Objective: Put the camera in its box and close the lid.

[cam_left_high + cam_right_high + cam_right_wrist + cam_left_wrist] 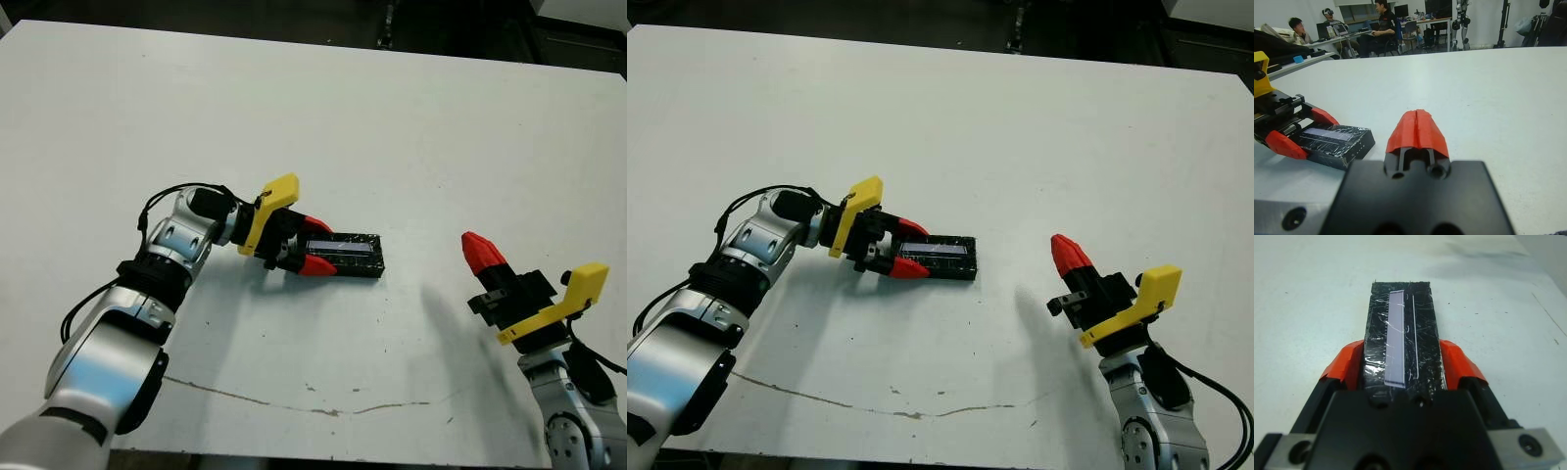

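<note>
The lid (pixel 351 257), a glossy black slab with a pale silvery strip (pixel 1396 338), lies flat on the white table left of centre. My left gripper (pixel 321 247) is opening around the lid's near end, with a red finger (pixel 1344 364) beside each long side. My right gripper (pixel 480 250) hovers shut and empty to the right of the lid, well apart from it, its red tips (pixel 1417 122) pressed together. No white-walled box or slim camera bar shows in any view. What lies beneath the lid is hidden.
A thin dark scratch line (pixel 294 403) runs across the table near its front edge (pixel 294 455). In the right wrist view, people (pixel 1382 22) sit at desks far beyond the table.
</note>
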You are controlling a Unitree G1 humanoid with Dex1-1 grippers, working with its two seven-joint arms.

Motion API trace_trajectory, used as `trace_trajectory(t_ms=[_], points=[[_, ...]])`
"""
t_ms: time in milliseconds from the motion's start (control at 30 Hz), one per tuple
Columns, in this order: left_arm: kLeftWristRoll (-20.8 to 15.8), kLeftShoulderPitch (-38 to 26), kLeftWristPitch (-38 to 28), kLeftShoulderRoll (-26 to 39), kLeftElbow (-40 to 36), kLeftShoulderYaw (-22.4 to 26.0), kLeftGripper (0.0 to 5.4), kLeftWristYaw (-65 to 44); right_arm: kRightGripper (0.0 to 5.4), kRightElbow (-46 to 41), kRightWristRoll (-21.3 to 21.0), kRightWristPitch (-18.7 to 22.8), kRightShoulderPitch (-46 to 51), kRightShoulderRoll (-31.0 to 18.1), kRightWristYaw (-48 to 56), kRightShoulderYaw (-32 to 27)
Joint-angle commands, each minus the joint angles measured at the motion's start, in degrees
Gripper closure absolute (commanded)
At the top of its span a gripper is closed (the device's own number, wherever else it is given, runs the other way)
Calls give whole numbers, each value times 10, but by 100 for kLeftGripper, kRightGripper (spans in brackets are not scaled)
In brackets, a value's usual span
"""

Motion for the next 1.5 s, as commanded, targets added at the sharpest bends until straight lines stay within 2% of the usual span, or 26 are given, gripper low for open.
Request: trace_trajectory(t_ms=[33, 100, 233, 400, 733, 900, 1233, 1367, 1500], points=[[22, 28, -41, -8, -2, -13, 148, 24, 540, 4, 0, 3, 6, -8, 2, -5], [21, 34, -59, -1, -6, -8, 123, 30, 540, 4, -5, -1, 7, -7, 0, -4], [18, 54, -46, 18, -38, 2, 68, 42, 540, 3, -3, 1, 7, -7, 0, -5], [-7, 87, -39, 44, -70, 25, 1, 41, 540, 3, 0, 5, 6, -7, 1, -4], [-50, 145, 34, 113, -148, 74, 1, 54, 540, 2, 6, 9, 8, -5, 1, -3], [-73, 175, 52, 146, -183, 99, 1, 55, 540, -2, 0, 9, 9, -7, -4, -2], [-91, 204, 62, 205, -212, 145, 1, 67, 540, 4, 0, 5, 9, -6, 0, -3], [-126, 226, 89, 231, -244, 185, 1, 62, 540, 3, 7, 12, 7, -6, -1, -5], [-191, 277, 155, 225, -335, 259, 1, 124, 540, 4, 4, 7, 6, -5, 0, -4]])
